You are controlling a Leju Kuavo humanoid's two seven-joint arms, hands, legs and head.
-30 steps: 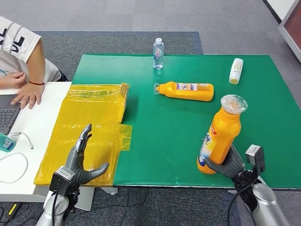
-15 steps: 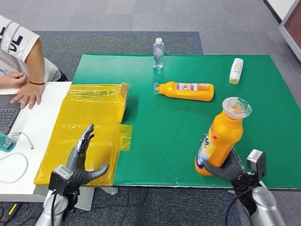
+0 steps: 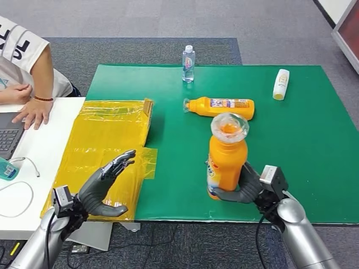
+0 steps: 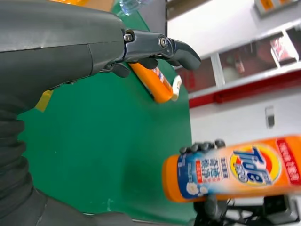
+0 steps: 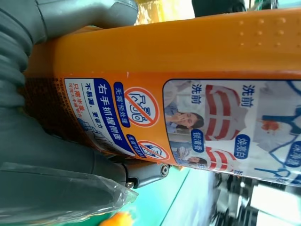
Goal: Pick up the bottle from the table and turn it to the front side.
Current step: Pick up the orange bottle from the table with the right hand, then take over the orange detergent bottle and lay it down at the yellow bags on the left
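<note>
**Right robot hand grips orange bottle upright near front edge of counter**

Right robot hand comes in from the lower right, fingers wrapped round the lower body of the orange bottle. Bottle stands roughly upright, cap end up, clear wrap over the cap, just inside the counter's front edge. Cannot tell if its base touches the green surface. In the left wrist view the Tide label faces the left side; in the right wrist view the back label faces the palm.

Left robot hand is released, fingers spread and extended, palm turned inward, hovering over the front corner of the yellow plastic sheet, holding nothing.

Room: wide bare green stretch between the two hands and to the right of the held bottle.

Count: two orange bottles, the second orange bottle lying on its side mid-counter, well behind the held one; one small clear water bottle upright at the far edge; one white bottle lying far right. A person sits far left, hand by a laptop.
</note>
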